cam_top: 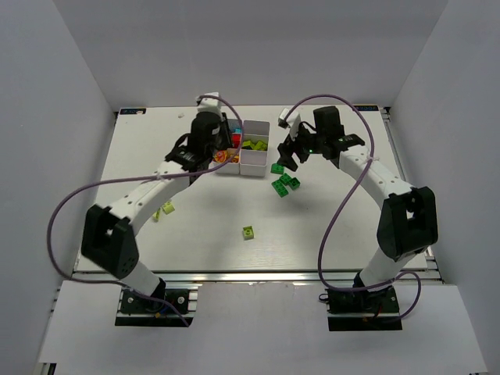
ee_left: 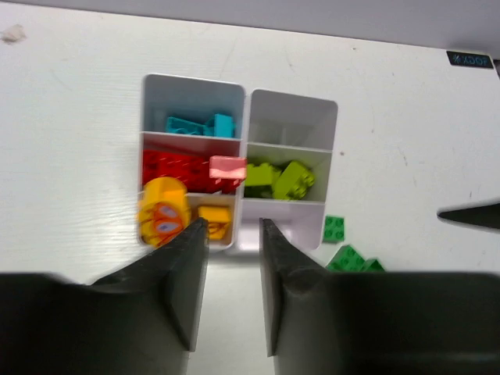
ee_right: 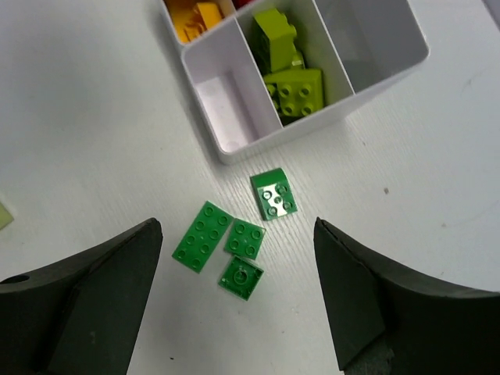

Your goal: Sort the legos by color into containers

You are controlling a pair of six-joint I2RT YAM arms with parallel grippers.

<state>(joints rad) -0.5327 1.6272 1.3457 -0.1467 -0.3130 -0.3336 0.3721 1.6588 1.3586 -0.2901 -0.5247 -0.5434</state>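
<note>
The white plastic tray (ee_left: 244,109) has six square boxes with smooth walls. In its 11 o'clock box lie light blue legos (ee_left: 199,125). Just below them are red legos (ee_left: 176,168), and bumpy lime legos (ee_left: 281,178) sit at 3 o'clock. The left end effector (ee_left: 233,226) hangs at the tray's 9 o'clock edge. Its flat black fingers are nearly together, with nothing between them. The right end effector (ee_right: 236,226) is spread wide and holds nothing. Under it, four flat dark green legos (ee_right: 203,236) lie on the white desk (ee_right: 94,117).
</note>
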